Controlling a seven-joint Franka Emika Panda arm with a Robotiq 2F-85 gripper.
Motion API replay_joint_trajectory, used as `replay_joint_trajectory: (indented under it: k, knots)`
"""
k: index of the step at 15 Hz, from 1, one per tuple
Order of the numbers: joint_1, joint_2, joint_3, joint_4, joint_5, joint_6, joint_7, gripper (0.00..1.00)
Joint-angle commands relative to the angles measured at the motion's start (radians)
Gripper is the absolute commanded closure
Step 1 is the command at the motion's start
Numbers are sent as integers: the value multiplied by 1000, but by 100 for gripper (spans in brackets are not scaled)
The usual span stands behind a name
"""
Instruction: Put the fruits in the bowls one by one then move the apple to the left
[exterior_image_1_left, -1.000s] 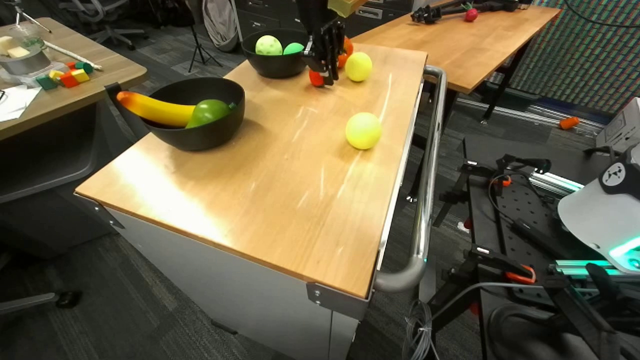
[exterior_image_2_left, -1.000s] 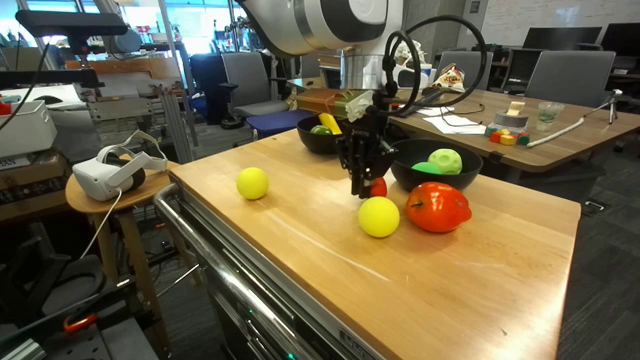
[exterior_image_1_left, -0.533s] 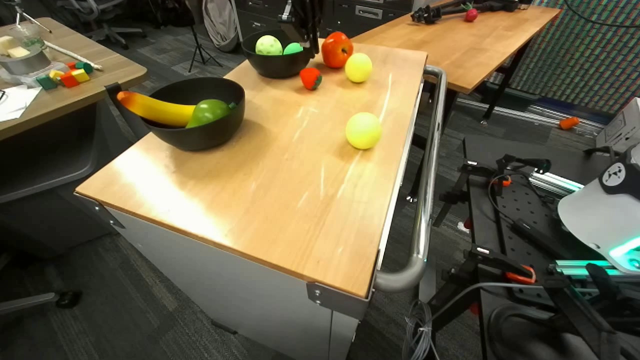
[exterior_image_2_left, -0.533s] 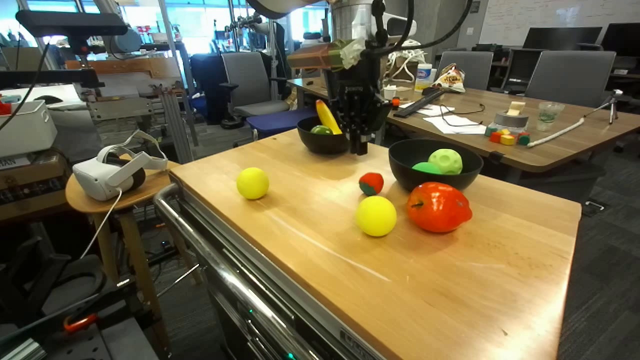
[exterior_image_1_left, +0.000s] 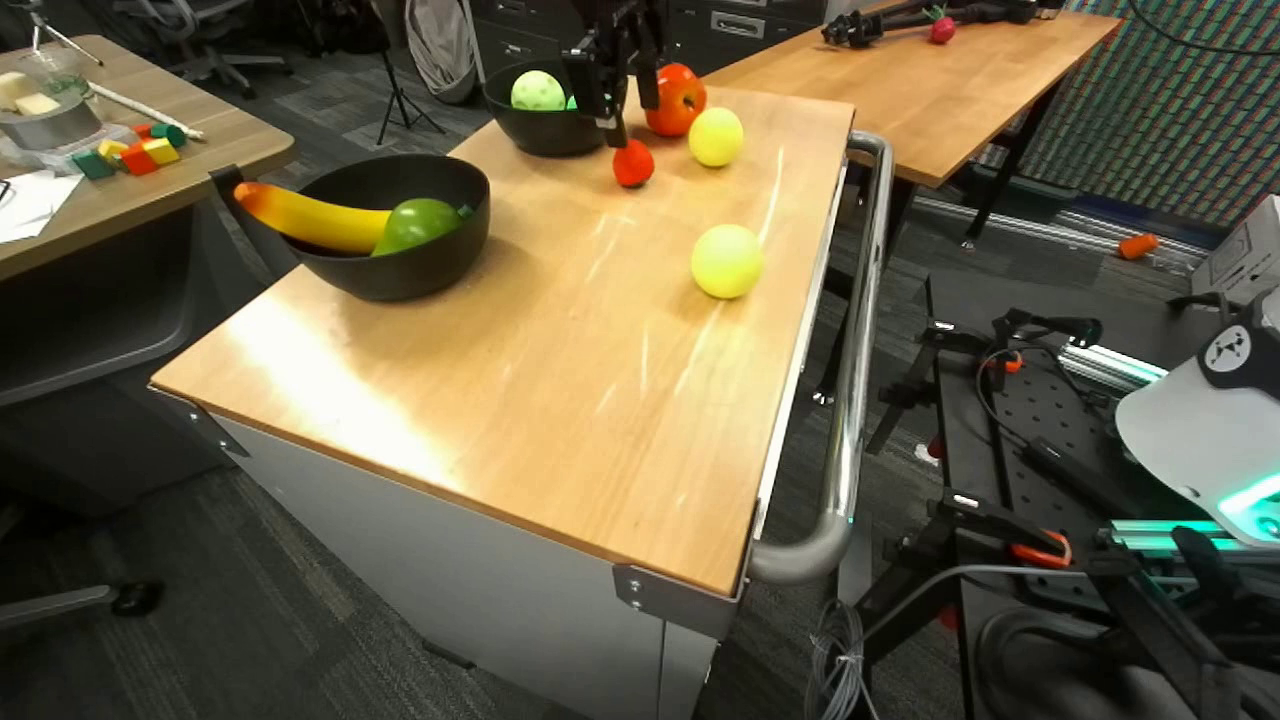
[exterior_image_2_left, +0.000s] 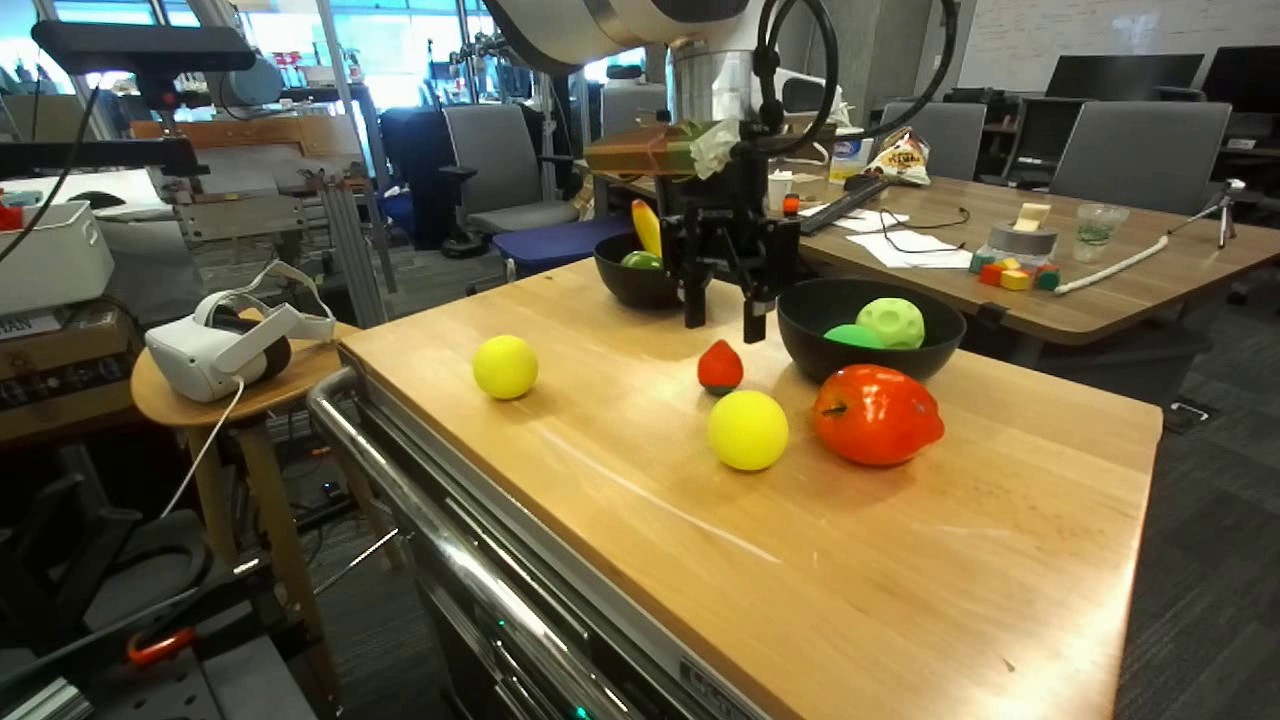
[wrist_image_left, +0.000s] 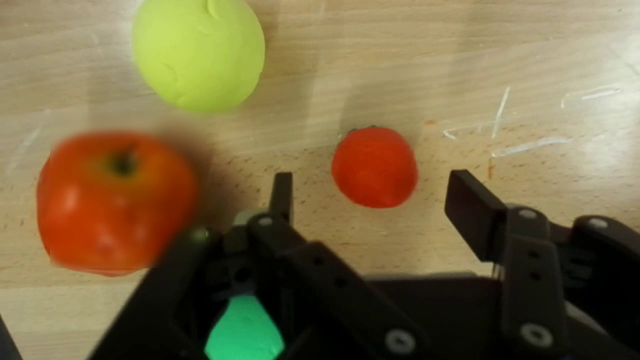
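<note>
Above the cart's wooden top (exterior_image_2_left: 950, 600), the gripper (exterior_image_2_left: 725, 318) hangs with its fingers spread, holding nothing. In an exterior view the small red fruit (exterior_image_2_left: 720, 370) lies loose at its six o'clock and looks like the next piece wanted. In the wrist view, with that fruit as the dial's centre, the apple (wrist_image_left: 117, 200) sits at nine and a yellow-green ball (wrist_image_left: 200, 52) at ten.

Perhaps half the fruit is stowed. At the gripper's three o'clock in an exterior view, a black bowl (exterior_image_2_left: 805, 345) holds a dimpled pale-green ball (exterior_image_2_left: 890, 322) and a smooth green fruit (exterior_image_2_left: 853, 335); the other black bowl (exterior_image_1_left: 395, 280) holds the banana (exterior_image_1_left: 315, 217), jutting over the rim, and a pear-shaped green fruit (exterior_image_1_left: 415, 225). Left on the wood are the red fruit, that yellow-green ball, a second yellow-green ball (exterior_image_2_left: 505, 367) at half past eight, and the apple, whose move left presumably comes last.

The apple could catch a finger on the way down. Farther out, in an exterior view, a metal rail (exterior_image_1_left: 862, 340) edges the cart between four and five o'clock.
</note>
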Motion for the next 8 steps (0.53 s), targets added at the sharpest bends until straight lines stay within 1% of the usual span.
replay_joint_trajectory:
  k: [1, 2, 3, 5, 6, 8]
  knots:
    - [-13, 28, -19, 2, -22, 59, 10, 7]
    - [-16, 36, -23, 4, -20, 67, 10, 7]
    - [-19, 45, -25, 8, -11, 71, 5, 14]
    - [-29, 57, -20, 13, 18, 61, -11, 18]
    - [-31, 60, -19, 12, 25, 57, -13, 12]
    - [-35, 67, -17, 13, 40, 46, -16, 10]
